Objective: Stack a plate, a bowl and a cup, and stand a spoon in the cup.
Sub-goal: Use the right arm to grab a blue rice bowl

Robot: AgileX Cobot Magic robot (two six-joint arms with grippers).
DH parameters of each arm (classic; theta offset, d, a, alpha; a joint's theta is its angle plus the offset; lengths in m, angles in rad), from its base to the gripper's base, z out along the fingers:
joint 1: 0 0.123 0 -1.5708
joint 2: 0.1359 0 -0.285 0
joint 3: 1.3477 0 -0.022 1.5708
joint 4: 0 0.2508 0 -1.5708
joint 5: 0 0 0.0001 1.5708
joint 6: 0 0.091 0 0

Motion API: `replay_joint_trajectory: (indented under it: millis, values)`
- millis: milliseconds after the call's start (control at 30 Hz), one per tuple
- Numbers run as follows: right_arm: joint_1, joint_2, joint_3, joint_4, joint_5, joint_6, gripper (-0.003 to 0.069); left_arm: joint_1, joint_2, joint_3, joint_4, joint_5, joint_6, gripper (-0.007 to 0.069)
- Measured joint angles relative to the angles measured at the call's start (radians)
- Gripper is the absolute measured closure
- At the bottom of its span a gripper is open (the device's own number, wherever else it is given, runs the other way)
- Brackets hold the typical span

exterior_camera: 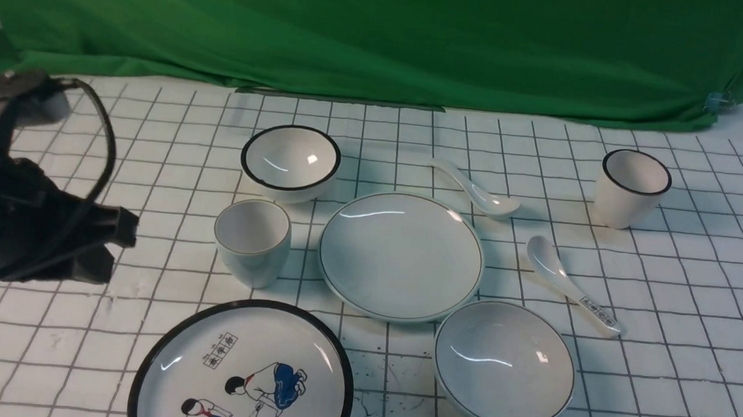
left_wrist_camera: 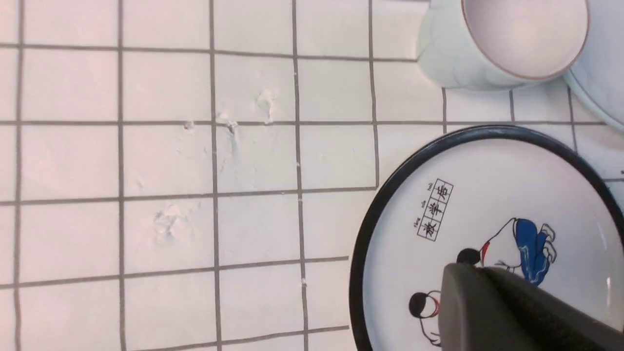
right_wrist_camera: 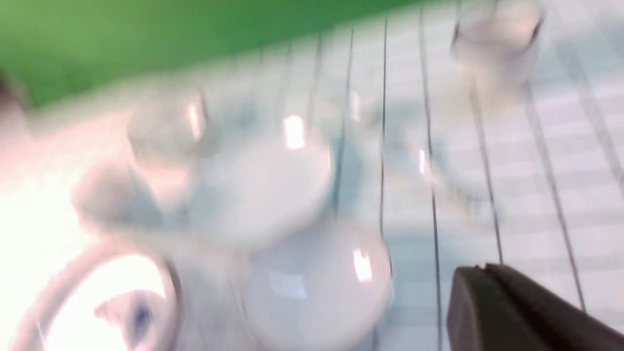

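Note:
The pale grey-blue plate [exterior_camera: 401, 256] lies at the table's middle. The wide shallow bowl [exterior_camera: 504, 365] sits in front of it to the right, and the handleless cup [exterior_camera: 251, 242] stands upright to its left. Behind the plate lies the plain white spoon [exterior_camera: 477, 190]. My left gripper [exterior_camera: 114, 243] hovers left of the cup, jaws shut and empty. In the left wrist view this gripper [left_wrist_camera: 475, 267] is above the cartoon plate, with the cup [left_wrist_camera: 502, 44] beyond. The right wrist view is blurred; my right gripper [right_wrist_camera: 480, 267] is shut on nothing, raised high, well to the right of the bowl [right_wrist_camera: 317, 287].
A black-rimmed cartoon plate [exterior_camera: 242, 376] lies at the front left. A black-rimmed white bowl [exterior_camera: 290, 162] sits behind the cup, and a black-rimmed white cup [exterior_camera: 631, 187] stands at the back right. A spoon with a printed handle [exterior_camera: 569, 284] lies right of the plate. A green cloth [exterior_camera: 384, 33] closes the back.

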Motion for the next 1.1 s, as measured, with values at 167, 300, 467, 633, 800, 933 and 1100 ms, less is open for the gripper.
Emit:
replay_joint_trajectory:
  millis: [167,300,467,633,800,933,1100]
  values:
    - [0.057,0.407,-0.197,-0.002,0.143,-0.124,0.0603,-0.060,0.027,0.001,0.013,-0.002,0.002,0.0603]
    - [0.057,0.663,-0.345,-0.004,0.171,-0.165,0.0481,-0.078,0.027,0.001,0.015,-0.002,0.002,0.0603]
    - [0.066,0.895,-0.486,-0.005,0.205,-0.198,0.0236,-0.078,0.027,0.001,0.017,0.010,0.002,0.0603]
    - [0.077,1.040,-0.518,-0.004,0.211,-0.206,0.0183,-0.080,0.027,0.001,0.018,0.008,0.002,0.0603]
    - [0.077,1.134,-0.523,-0.004,0.210,-0.219,0.0201,-0.081,0.027,0.001,0.018,-0.002,0.002,0.0603]
    - [0.077,1.179,-0.523,-0.004,0.199,-0.248,0.0315,-0.081,0.027,0.001,0.018,-0.024,0.002,0.0603]
    - [0.081,1.148,-0.575,0.019,0.238,-0.273,0.0582,-0.081,0.027,0.001,0.018,-0.052,0.002,0.0603]
